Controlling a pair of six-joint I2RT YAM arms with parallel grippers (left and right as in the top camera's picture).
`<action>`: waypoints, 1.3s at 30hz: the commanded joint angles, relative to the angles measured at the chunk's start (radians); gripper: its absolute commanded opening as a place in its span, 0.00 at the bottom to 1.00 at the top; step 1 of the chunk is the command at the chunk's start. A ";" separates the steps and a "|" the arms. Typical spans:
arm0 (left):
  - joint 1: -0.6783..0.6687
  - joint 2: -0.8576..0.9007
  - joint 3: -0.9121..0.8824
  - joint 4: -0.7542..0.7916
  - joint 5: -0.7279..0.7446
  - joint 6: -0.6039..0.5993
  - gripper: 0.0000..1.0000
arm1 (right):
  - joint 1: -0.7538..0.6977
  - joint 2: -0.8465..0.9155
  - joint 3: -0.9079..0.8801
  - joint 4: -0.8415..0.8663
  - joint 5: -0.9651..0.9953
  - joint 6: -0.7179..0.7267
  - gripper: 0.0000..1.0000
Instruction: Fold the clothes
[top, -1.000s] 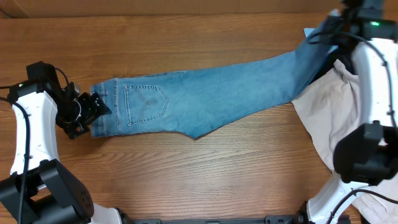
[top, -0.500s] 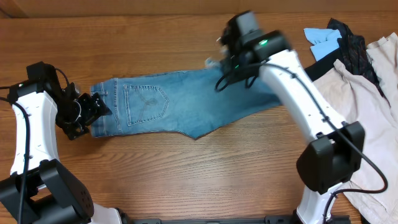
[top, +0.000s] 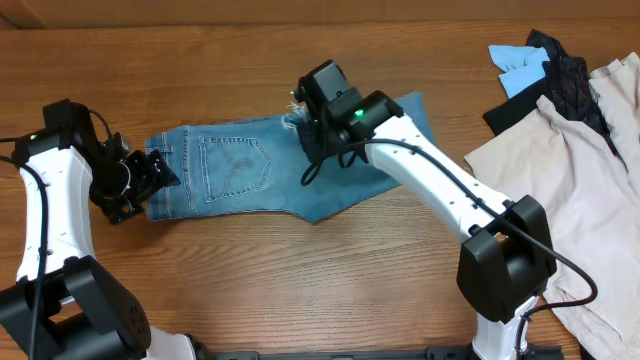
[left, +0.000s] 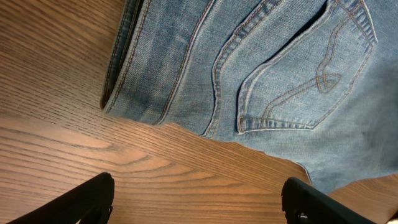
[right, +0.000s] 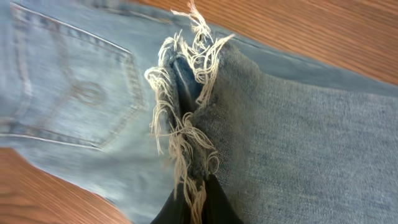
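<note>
Table (top: 300, 290): jeans (top: 240, 175) lie left of centre, waistband to the left, back pocket (top: 236, 165) up, legs doubled over toward the seat.

Step, my read: a later fold, leg ends onto the seat.

Right arm stretches diagonally across the table, wrist pitched down beside the pocket. Left arm is bent at the left edge.

Right gripper (top: 308, 128) pinches the frayed hem (right: 186, 124), threads spilling around its tips. Left gripper (top: 148, 180) is spread, low over bare wood just beside the waistband, holding nothing.

Next move likely needs: hem set down square to the waistband, then a release that doesn't drag the under layer.
</note>
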 joint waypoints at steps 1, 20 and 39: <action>-0.009 -0.002 0.006 -0.004 -0.003 0.032 0.89 | 0.018 0.003 -0.001 0.024 -0.025 0.054 0.04; -0.009 -0.002 -0.033 0.014 -0.003 0.035 0.89 | 0.037 0.080 -0.001 0.100 -0.165 0.081 0.12; -0.009 -0.002 -0.040 0.035 -0.091 0.043 1.00 | -0.007 0.080 0.067 -0.099 0.026 0.076 0.65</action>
